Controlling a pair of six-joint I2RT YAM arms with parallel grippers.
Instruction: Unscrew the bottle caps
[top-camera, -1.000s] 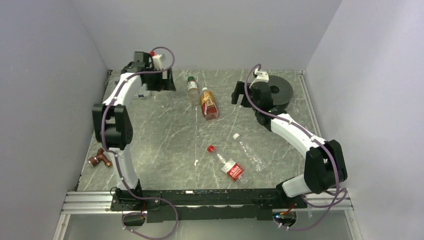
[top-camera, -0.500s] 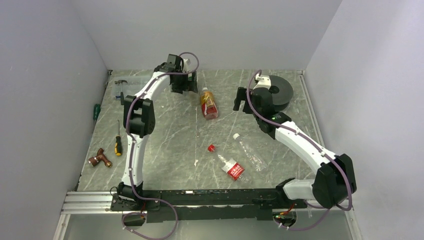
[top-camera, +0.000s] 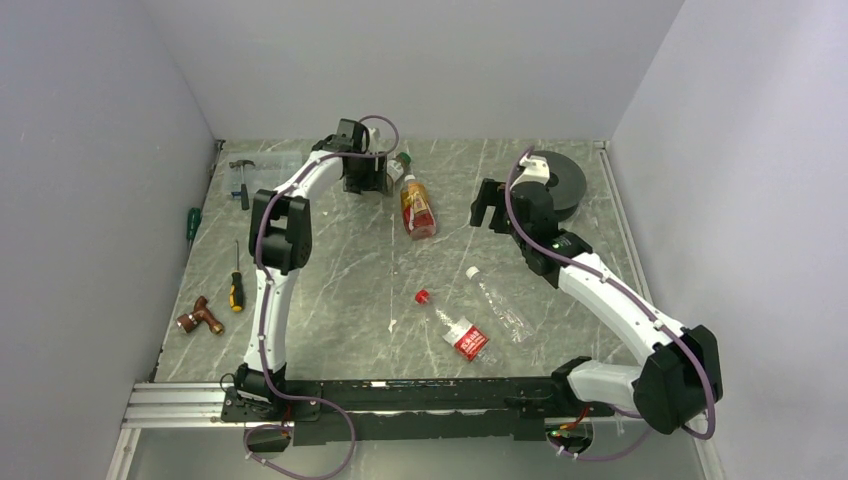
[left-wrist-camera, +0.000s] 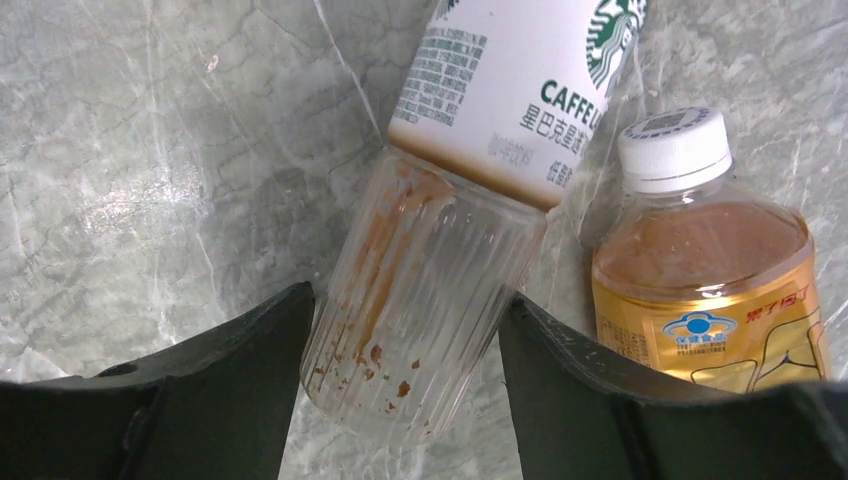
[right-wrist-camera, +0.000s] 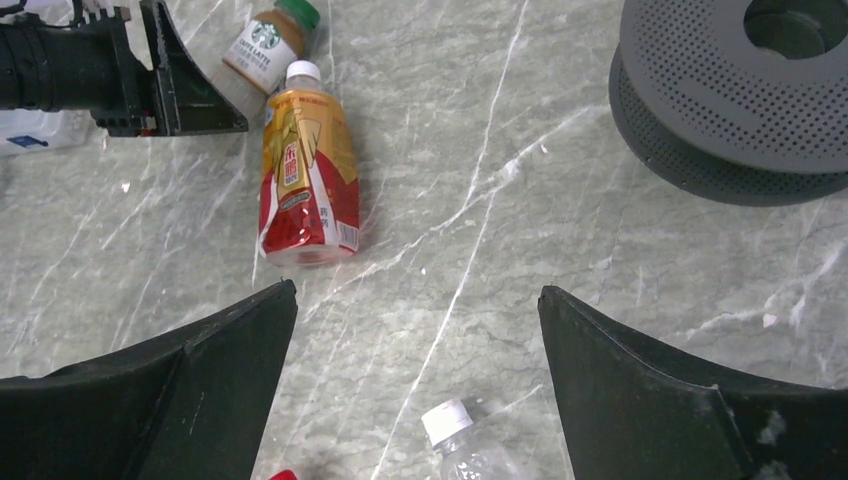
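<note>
Left gripper (left-wrist-camera: 405, 310): my fingers sit wide around the base of the ribbed clear coffee bottle (left-wrist-camera: 450, 240). Squeezing or only flanking, I cannot tell.
Coffee bottle: lying just left of the amber-filled plastic bottle (left-wrist-camera: 700, 290), with its round green cap (right-wrist-camera: 298, 12) on.
Amber bottle: small white screw cap (left-wrist-camera: 673, 148) on.
Right gripper (right-wrist-camera: 417, 290): jaws spread, holding nothing, hovering to the right of the amber bottle.
Red-labelled clear bottle (top-camera: 460, 335): well nearer than the amber bottle, with a red cap (top-camera: 422, 296) at its neck.
</note>
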